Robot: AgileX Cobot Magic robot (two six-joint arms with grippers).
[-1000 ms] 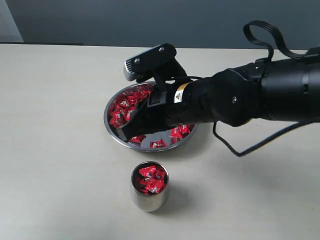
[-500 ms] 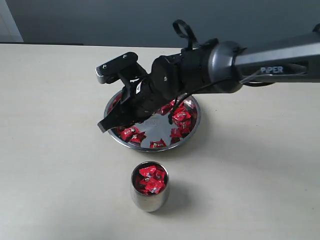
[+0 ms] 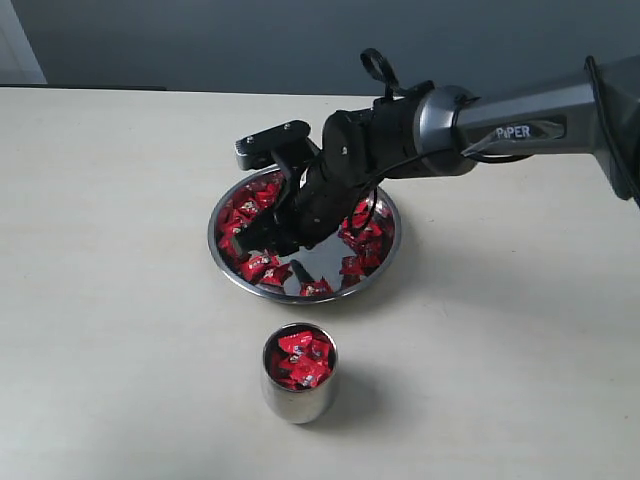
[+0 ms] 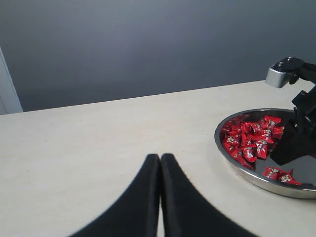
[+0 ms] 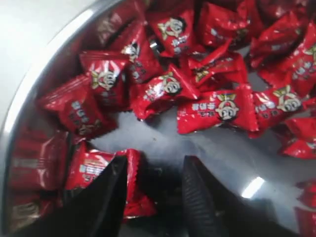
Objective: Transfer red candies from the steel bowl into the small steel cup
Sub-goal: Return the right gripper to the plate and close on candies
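Many red candies [image 3: 247, 212] in steel bowl [image 3: 213, 240]

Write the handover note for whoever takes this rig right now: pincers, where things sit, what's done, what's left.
Left pincer: shut, empty, high over the bare table, off to the side of the bowl.
Right pincer: open, down inside the wide shallow steel bowl, with one of the shiny red wrapped candies partly between its jaws, nothing gripped.
Small rounded steel cup: upright, apart from the bowl, nearer the exterior camera.
Done: the cup holds candies close to its rim.
Left: many candies lie in the bowl; probably close on one and carry it over.
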